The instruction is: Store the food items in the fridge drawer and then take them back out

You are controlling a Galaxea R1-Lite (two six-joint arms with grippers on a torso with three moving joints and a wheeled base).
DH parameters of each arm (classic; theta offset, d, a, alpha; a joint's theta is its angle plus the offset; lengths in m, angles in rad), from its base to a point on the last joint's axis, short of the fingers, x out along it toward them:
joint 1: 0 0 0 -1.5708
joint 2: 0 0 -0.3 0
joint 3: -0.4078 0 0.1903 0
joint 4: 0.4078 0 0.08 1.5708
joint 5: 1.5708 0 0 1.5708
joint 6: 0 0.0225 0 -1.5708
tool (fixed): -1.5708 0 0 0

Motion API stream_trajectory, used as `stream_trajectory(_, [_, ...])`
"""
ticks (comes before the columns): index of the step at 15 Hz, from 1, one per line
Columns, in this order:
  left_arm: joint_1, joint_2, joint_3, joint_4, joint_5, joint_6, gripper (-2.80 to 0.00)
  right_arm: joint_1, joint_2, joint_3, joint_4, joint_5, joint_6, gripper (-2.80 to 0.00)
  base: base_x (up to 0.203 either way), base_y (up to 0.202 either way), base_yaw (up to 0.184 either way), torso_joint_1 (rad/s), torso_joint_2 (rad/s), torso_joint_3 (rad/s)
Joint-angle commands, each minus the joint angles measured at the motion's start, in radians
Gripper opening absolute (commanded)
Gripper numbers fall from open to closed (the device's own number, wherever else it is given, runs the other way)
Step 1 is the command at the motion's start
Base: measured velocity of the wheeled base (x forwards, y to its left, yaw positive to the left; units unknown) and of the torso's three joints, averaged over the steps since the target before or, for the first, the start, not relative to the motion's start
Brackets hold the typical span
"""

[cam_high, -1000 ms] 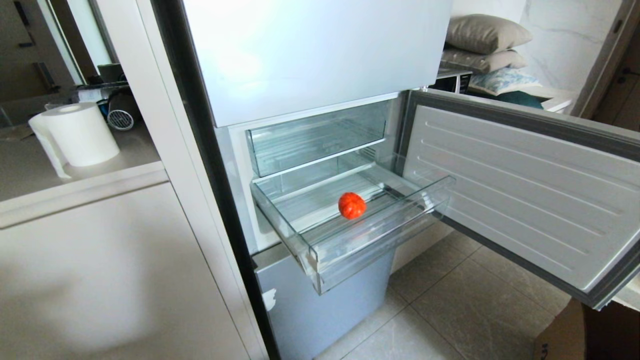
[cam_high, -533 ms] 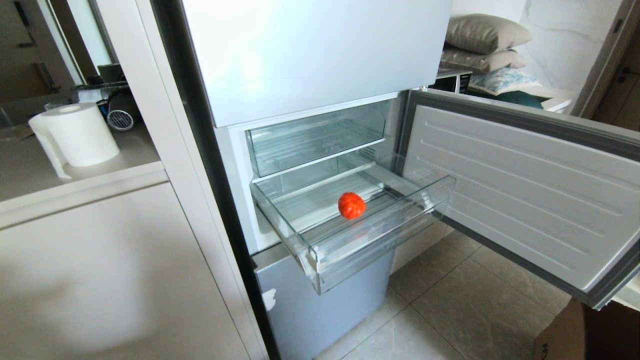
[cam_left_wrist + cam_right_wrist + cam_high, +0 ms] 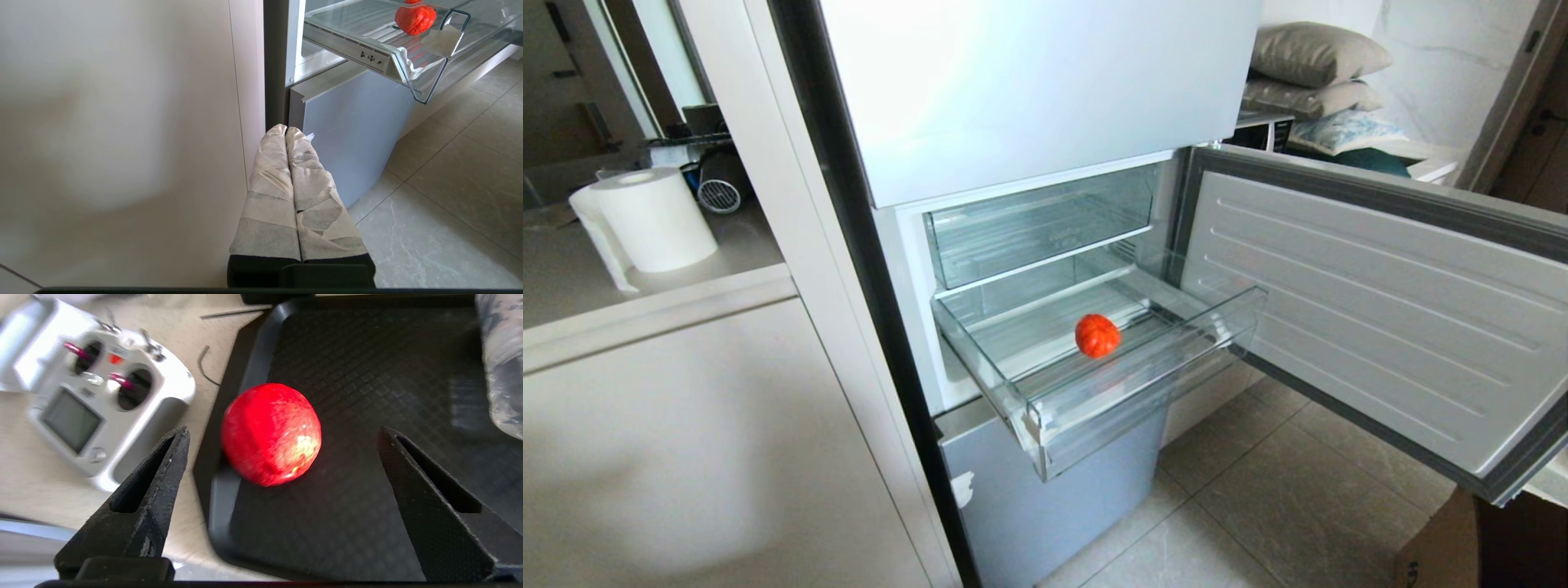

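Meanwhile the fridge, its open door and the pulled-out fridge drawer look just as they did a second ago, one red fruit resting on the drawer floor. Off to the side, the right gripper hangs wide open and empty over an apple on a black tray, likely the next pick. The left gripper stays pressed shut beside the cabinet.
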State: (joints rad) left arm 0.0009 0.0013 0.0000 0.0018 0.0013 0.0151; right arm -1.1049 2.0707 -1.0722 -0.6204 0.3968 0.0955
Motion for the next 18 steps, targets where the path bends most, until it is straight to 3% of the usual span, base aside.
stream_trajectory(1, [0.001,0.0,0.0,0.0,0.0,0.0,-2.8,0.006,0.084,-0.041,-0.004,0.002,-0.002,0.0,0.0,0.0,0.0,0.0,0.0,0.0])
stream_trajectory(9, [0.001,0.0,0.0,0.0,0.0,0.0,-2.8,0.077,0.239,-0.209,-0.005,-0.004,0.003,0.0,0.0,0.0,0.0,0.0,0.0,0.0])
stream_trajectory(18, [0.001,0.0,0.0,0.0,0.0,0.0,-2.8,0.103,0.298,-0.233,-0.01,-0.004,0.003,0.0,0.0,0.0,0.0,0.0,0.0,0.0])
